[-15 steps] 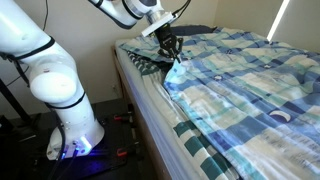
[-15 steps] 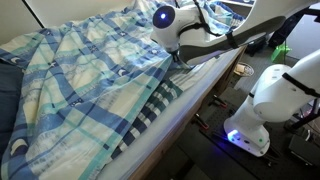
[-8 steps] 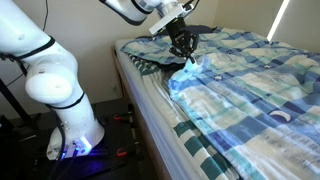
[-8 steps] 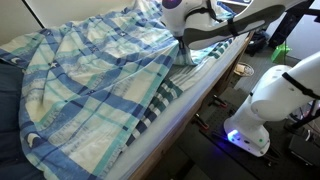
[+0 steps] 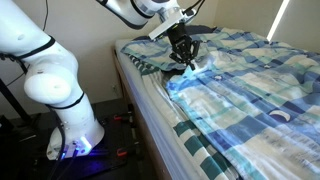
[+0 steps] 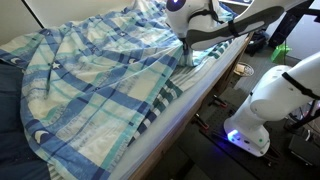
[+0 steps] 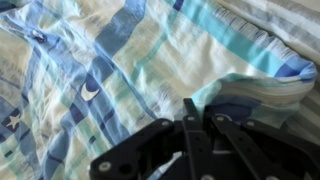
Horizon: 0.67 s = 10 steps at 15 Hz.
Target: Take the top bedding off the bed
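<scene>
The top bedding, a plaid quilt (image 5: 250, 80) of light blue, dark blue, white and pale yellow squares, covers most of the bed in both exterior views (image 6: 90, 80). My gripper (image 5: 184, 62) is shut on a fold of the quilt's edge and holds it lifted over the bed's side (image 6: 187, 52). In the wrist view the black fingers (image 7: 200, 118) are pressed together on the quilt (image 7: 120, 60). The bed's white sheet with teal-green stripes (image 5: 165, 100) shows bare along the side (image 6: 165, 100).
The robot's white base (image 5: 60, 90) stands on the floor beside the bed (image 6: 255, 110). A dark cloth (image 5: 145, 62) lies at the bed's corner. A wall (image 5: 90, 30) is behind the base.
My gripper has carried the quilt's edge farther over the bed, away from the side, and more striped sheet is covered. It stays shut on the quilt.
</scene>
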Tool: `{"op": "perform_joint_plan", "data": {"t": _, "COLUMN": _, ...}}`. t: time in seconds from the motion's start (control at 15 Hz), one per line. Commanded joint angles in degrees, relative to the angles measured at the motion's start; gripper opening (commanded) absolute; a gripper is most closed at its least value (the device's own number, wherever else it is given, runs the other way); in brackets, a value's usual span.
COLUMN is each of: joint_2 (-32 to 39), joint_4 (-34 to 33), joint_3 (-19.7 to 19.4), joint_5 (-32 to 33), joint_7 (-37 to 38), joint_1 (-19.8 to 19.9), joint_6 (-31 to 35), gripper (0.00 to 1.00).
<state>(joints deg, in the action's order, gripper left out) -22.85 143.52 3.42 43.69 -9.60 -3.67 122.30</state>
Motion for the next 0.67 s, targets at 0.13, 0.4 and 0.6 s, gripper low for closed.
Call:
{"op": "perform_joint_plan", "data": {"t": 0.13, "joint_2": 0.0, "joint_4": 1.4, "joint_3": 0.5, "joint_5": 0.1, "joint_7": 0.0, "joint_1": -0.8, "joint_6": -0.2, "gripper": 0.09}}
{"op": "perform_joint_plan", "data": {"t": 0.4, "joint_2": 1.3, "joint_4": -3.1, "joint_3": 0.3, "joint_5": -3.0, "joint_7": -2.1, "joint_1": -1.0, "joint_6": -3.1, "gripper": 0.02}}
{"op": "perform_joint_plan", "data": {"t": 0.6, "joint_2": 5.1, "joint_4": -12.1, "joint_3": -0.2, "joint_5": -4.6, "joint_7": -3.0, "joint_1": -0.2, "joint_6": -4.5, "gripper": 0.02}}
